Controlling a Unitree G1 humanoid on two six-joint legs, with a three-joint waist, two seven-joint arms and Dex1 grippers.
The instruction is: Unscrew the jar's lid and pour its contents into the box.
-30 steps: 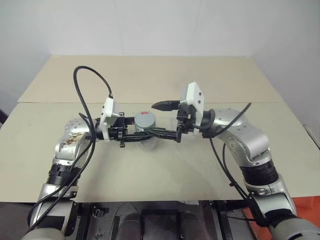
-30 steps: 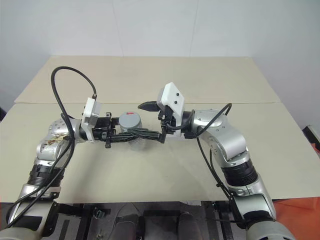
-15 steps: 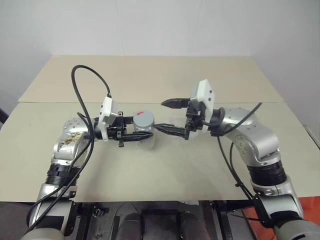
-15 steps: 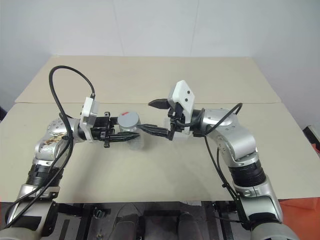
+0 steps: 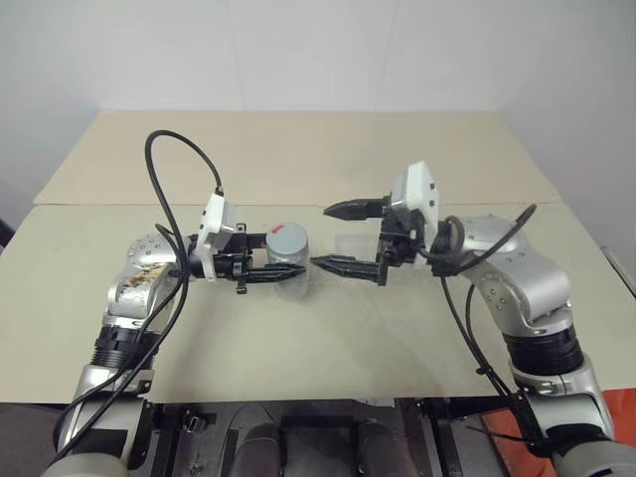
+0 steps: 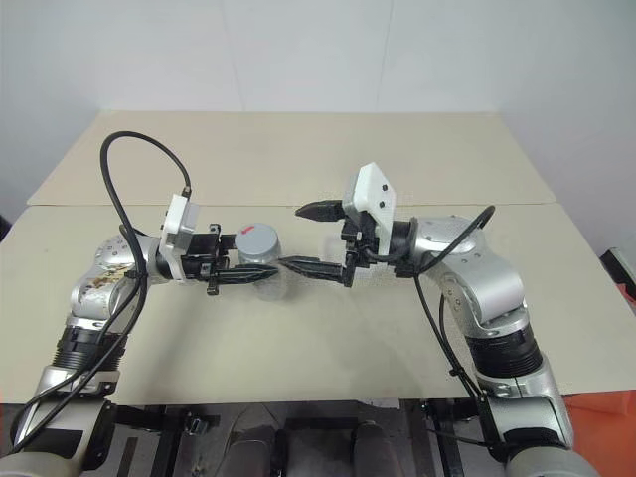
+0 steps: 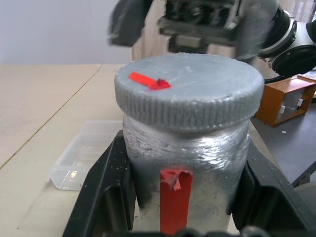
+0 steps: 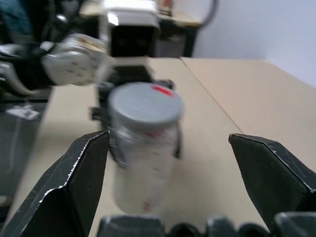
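The jar (image 5: 288, 260) was held above the table (image 5: 298, 338), upright, between the two arms, clamped below its lid by the left gripper (image 5: 283, 271), whose fingers (image 7: 106, 190) pressed against either side of it. A red stripe (image 7: 174, 200) ran down the jar's side, facing the left wrist camera. The lid (image 7: 190, 90) sat on top of the jar, grey and ribbed round its edge, with a small red mark (image 7: 148, 80) on its flat top.

The right gripper (image 5: 340, 237) pointed toward the jar from the other side, level, with its jaws spread wide and nothing between them. One finger (image 5: 350, 210) stood farther back over the table, the one nearer the front had its tip just beside the jar; whether it touched could not be told. In the right wrist view the jar stood between the two open fingers, apart from both.

The box (image 7: 86, 160), clear and shallow, lay on the table behind the jar in the left wrist view. What lay in it could not be told. The contents of the jar were hidden by its wrapped wall.
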